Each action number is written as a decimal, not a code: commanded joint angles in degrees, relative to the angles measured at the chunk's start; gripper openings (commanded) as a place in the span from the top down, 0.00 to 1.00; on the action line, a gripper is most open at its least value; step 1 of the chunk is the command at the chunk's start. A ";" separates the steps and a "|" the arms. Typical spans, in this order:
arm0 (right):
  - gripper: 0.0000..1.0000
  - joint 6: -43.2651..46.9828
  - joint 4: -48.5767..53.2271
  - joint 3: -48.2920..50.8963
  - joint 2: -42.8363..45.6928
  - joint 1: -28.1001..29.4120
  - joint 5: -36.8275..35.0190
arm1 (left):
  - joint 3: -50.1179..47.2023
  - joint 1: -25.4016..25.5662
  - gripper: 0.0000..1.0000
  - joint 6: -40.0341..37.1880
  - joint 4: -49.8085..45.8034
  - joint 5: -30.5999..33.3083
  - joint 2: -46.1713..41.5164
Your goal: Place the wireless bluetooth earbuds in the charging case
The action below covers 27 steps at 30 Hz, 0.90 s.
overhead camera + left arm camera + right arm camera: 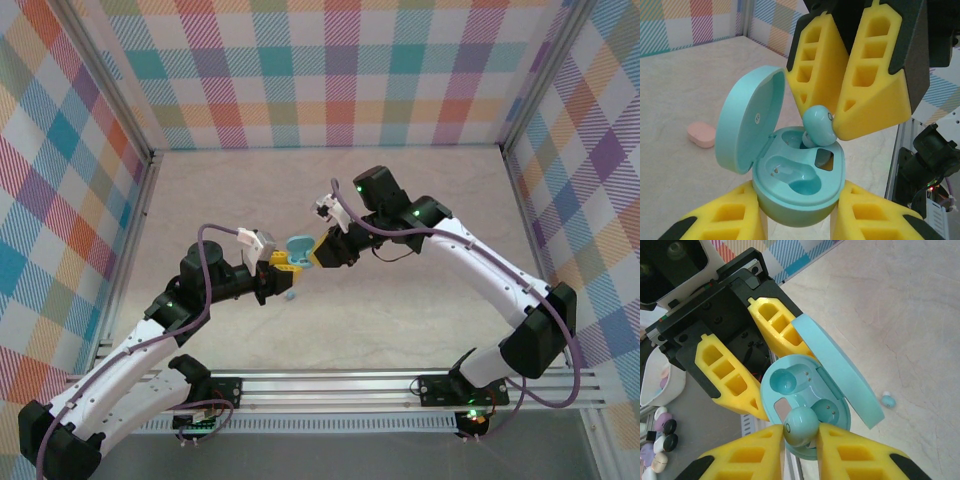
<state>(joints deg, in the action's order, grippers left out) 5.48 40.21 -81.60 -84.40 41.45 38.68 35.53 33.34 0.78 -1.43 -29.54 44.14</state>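
Blue case (802, 200), lid open, sits clamped in the left jaws. Right jaws pinch a blue earbud (819, 125) at its socket.

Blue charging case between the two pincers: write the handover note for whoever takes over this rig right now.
Left pincer: shut on the blue case, lid open.
Right pincer: shut on a blue earbud at the case's rim, not seated.
Elsewhere: second blue earbud loose on the table; pink case lying closed there.
Done: nothing seated; both seats look empty.
Left: seat this earbud, fetch and seat the loose one, then the pink case.
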 commanded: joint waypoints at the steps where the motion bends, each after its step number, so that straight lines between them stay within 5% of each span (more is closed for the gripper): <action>1: 0.75 2.08 2.82 -2.34 -0.87 0.37 1.71 | 2.18 -0.12 0.83 -0.16 1.83 -1.26 -0.39; 17: 0.59 0.67 2.66 -4.57 0.82 0.38 -1.88 | 2.26 -0.12 0.83 0.19 2.75 -1.79 -0.37; 27: 0.58 -3.00 1.99 -6.81 2.46 0.38 -4.21 | 2.26 -0.12 0.83 -0.01 2.66 -1.23 -0.20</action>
<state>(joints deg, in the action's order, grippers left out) 3.64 42.19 -86.06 -84.38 41.50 35.24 35.66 33.32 0.80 -0.93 -29.54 44.14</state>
